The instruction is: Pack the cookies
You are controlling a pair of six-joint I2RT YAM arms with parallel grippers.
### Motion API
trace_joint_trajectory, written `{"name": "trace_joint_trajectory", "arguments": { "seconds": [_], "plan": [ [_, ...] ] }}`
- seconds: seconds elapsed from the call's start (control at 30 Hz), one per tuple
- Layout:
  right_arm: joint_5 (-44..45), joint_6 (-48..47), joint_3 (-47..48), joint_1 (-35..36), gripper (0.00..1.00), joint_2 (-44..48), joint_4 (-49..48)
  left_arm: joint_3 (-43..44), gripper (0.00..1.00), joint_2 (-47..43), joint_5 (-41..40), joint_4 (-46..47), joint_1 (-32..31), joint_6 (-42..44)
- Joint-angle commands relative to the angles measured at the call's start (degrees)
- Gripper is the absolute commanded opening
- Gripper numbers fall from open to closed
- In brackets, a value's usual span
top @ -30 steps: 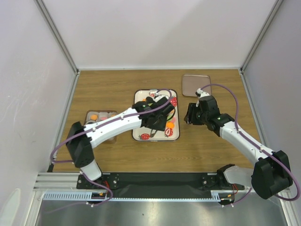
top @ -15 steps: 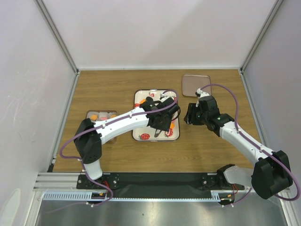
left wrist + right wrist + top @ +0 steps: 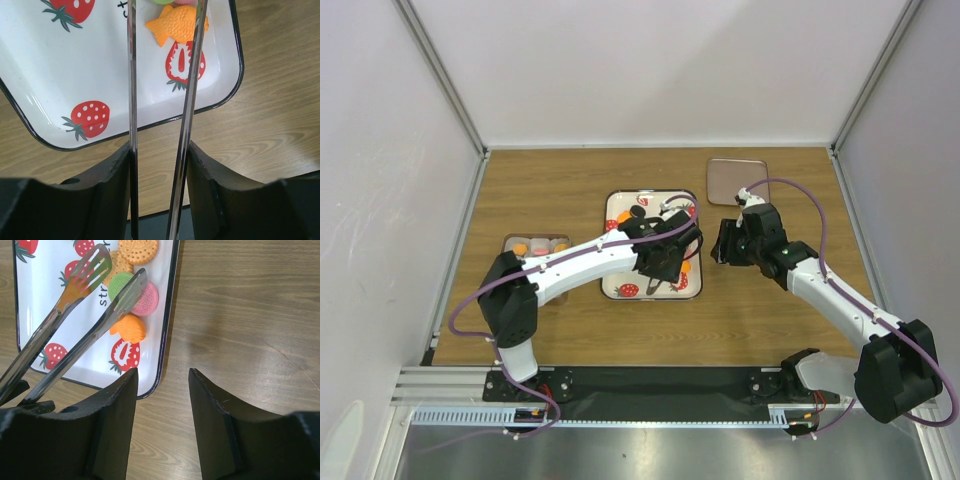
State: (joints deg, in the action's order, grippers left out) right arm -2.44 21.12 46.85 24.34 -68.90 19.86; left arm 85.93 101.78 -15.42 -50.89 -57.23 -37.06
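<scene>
Holding the tongs (image 3: 193, 80) over the cookies (image 3: 140, 249).
My left gripper (image 3: 159, 165) is clamping them above the tray (image 3: 32, 295); my right gripper (image 3: 162, 390) is hovering alongside, parted and empty.

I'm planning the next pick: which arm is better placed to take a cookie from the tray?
Left. The left gripper holds the tongs, tips over the cookies on the tray; the right gripper is open, empty, beside the tray.
</scene>
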Motion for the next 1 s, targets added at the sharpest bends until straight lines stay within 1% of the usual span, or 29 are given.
{"name": "trace_joint_trajectory", "arguments": {
  "seconds": [0.0, 0.57, 0.67, 0.8, 0.97],
  "plan": [
    [-0.37, -0.29, 1.75, -0.17, 0.51, 0.97, -0.17, -0.5, 0.48, 0.09, 0.74, 1.24, -0.51, 0.32],
    [-0.55, -0.3, 1.75, 0.1, 0.51, 0.96, -0.26, -2.08, 0.48, 0.44, 0.3, 1.32, -0.51, 0.67],
    [-0.46, -0.38, 1.75, 0.1, 0.51, 0.96, -0.26, -2.0, 0.47, 0.35, -0.14, 1.06, -0.6, 1.02],
    [-0.38, -0.38, 1.75, 0.1, 0.51, 0.88, -0.26, -1.47, 0.42, -0.08, -0.75, 0.45, -0.6, 1.55],
    [-0.38, -0.38, 1.75, 0.1, 0.51, 0.96, -0.26, 0.99, 0.4, -1.58, -2.85, -1.57, -0.6, 2.08]
  ]
}}
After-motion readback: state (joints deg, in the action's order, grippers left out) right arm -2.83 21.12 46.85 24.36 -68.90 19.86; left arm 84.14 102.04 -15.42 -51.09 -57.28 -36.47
